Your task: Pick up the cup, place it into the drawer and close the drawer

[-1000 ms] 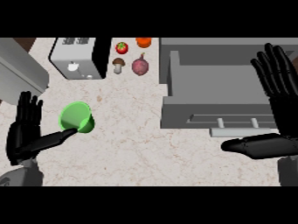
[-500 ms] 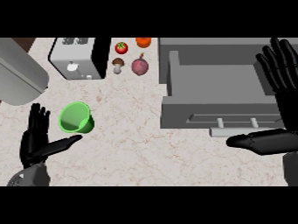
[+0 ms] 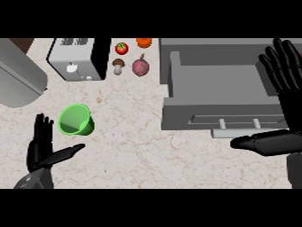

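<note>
A green cup [image 3: 75,120] stands on the marbled counter, its mouth facing up and away from me. My left hand [image 3: 43,148] is open just below and left of it, fingers straight up and thumb out to the right, not touching the cup. The grey drawer [image 3: 222,91] stands pulled open at the right, nothing inside it, its handle [image 3: 238,122] on the front face. My right hand [image 3: 290,102] is open over the drawer's right side, fingers straight and pointing away, thumb stretched left below the drawer front.
A white toaster [image 3: 78,58] stands at the back left. Beside it lie a tomato [image 3: 121,48], a mushroom [image 3: 118,65], a purple root [image 3: 141,66] and an orange fruit [image 3: 144,42]. A large grey cylinder [image 3: 6,75] crosses the upper left corner.
My left hand has drawn back down and a little right, away from the cup. The grey cylinder is about where it was at the upper left. My right hand has barely shifted.
</note>
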